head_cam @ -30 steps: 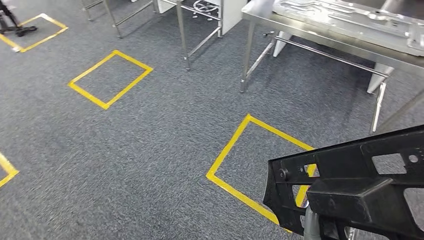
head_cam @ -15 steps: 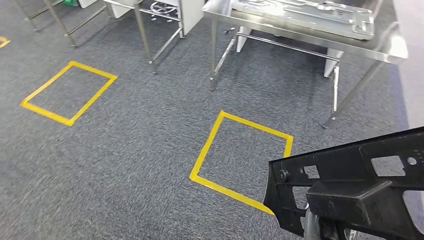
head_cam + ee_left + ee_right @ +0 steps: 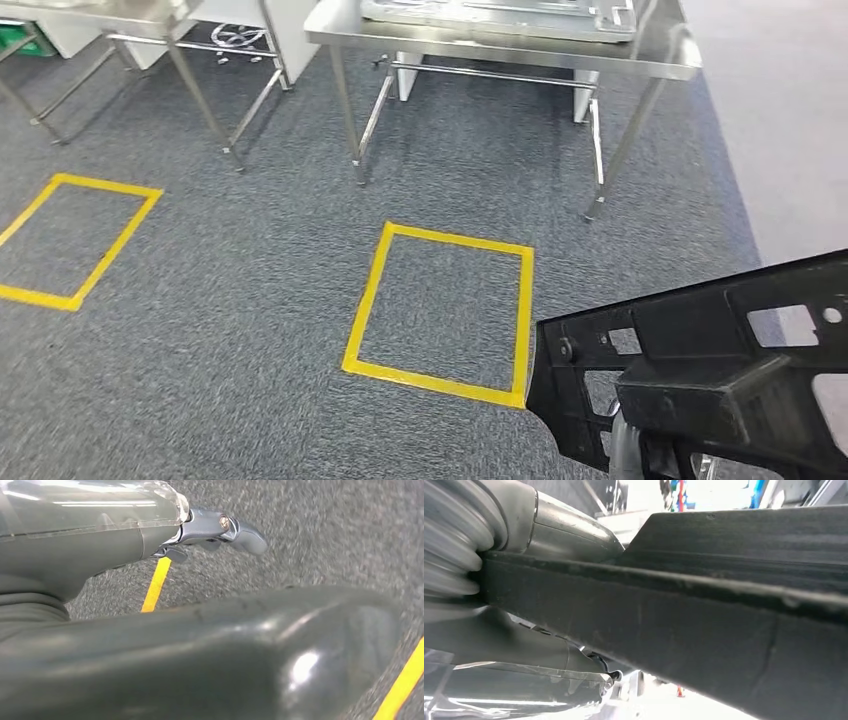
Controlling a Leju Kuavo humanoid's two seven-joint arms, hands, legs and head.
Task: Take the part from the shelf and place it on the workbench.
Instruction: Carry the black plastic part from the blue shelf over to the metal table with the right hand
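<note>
Against our right hand sits the part, a long black plastic bracket with cut-out windows, carried low at our right side. From the right wrist we see the thumb and the grey cover lying along its underside and its dark edge running past them, so we judge that hand to be holding the part. Our left hand hangs over the carpet, its fingers reaching out with nothing in them; how far apart they stand we cannot tell.

Ahead of the held part, a yellow taped square lies on the floor, and beyond it stands the steel workbench. Over the last second the whole head view has swung: the bench, which stood off to the right and at an angle, is now nearly square ahead, and the taped square has slid to the middle of the floor before us. That is our own turning, not the things moving; the part has kept its place against the hand throughout. We take it that pickup is done and we are lining up for the approach, with the walk and the set-down not yet made.

On the bench top lies a flat silver metal panel, which takes up much of it.
</note>
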